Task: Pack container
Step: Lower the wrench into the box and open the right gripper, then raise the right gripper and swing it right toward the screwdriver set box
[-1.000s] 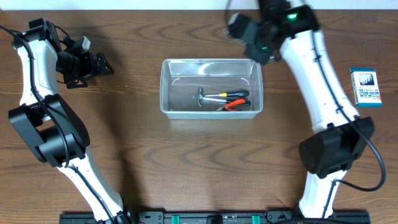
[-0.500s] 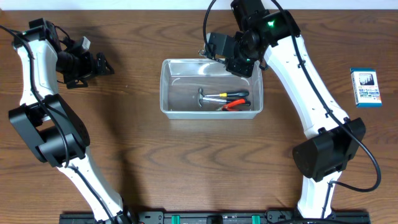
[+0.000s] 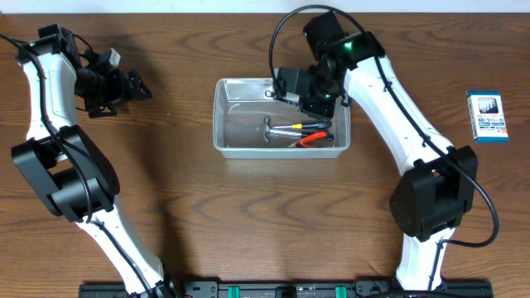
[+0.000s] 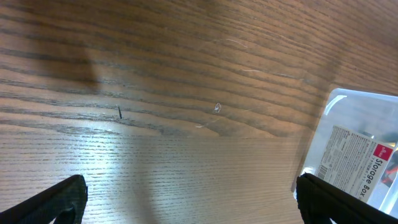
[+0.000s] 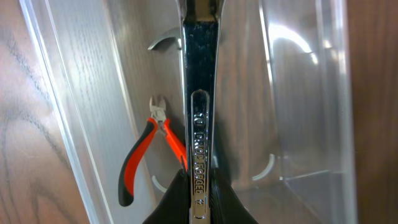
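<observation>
1. Nearest me, along the near edge of the table (image 3: pixel 248 223), there is only bare wood between the two arm bases. I see nothing lying there that waits to be packed.
2. In the middle of the table sits the container (image 3: pixel 248 151), its long sides parallel to the near edge. Toward its near right corner lie red-handled pliers (image 3: pixel 310 139), a hammer and a yellow-handled tool (image 3: pixel 290 127) whose kind I cannot make out.
3. By the right edge, level with the container but well apart from it, a small blue-and-white box (image 3: pixel 487 117) lies flat.
4. Over the container's far wall hangs the right gripper (image 3: pixel 286 85), pressed together on a chrome wrench (image 5: pixel 199 124). The wrench reaches out above the container's floor and is not yet set down.
5. Toward the far left corner the left gripper (image 3: pixel 137 86) hovers over bare wood, its fingers spread wide and holding nothing, well apart from the container.
6. To my eye the packing is well along: three tools are in and the wrench only needs lowering and letting go. Whether the box belongs inside too, I cannot tell.
</observation>
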You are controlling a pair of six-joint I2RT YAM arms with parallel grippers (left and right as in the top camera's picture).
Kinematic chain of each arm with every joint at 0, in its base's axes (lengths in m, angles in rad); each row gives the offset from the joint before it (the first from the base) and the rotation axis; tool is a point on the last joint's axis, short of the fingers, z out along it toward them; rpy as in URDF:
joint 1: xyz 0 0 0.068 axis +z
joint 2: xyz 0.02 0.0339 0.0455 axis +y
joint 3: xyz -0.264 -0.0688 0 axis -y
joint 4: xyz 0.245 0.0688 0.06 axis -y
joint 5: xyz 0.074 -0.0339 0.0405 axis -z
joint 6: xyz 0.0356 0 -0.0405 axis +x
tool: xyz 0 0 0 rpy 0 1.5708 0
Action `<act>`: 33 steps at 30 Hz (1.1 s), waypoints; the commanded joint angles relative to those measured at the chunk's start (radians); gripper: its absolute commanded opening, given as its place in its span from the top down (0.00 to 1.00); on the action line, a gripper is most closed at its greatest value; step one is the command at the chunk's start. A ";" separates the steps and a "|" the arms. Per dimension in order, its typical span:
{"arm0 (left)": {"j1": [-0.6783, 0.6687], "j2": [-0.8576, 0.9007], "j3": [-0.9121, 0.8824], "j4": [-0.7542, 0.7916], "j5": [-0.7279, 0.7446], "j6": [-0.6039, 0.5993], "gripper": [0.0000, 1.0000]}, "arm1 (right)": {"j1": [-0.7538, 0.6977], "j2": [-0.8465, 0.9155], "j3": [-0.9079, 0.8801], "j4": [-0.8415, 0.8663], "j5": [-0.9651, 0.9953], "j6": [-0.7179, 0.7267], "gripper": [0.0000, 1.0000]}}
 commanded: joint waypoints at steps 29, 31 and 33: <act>0.002 -0.030 0.020 -0.003 -0.005 0.002 0.02 | -0.010 0.079 0.257 -0.082 0.113 0.200 0.62; 0.002 -0.030 0.020 -0.002 -0.005 0.002 0.02 | -0.026 0.079 0.354 -0.150 0.176 0.204 0.28; 0.002 -0.030 0.020 -0.003 -0.005 0.002 0.02 | -0.045 0.079 0.425 -0.209 0.227 0.204 0.01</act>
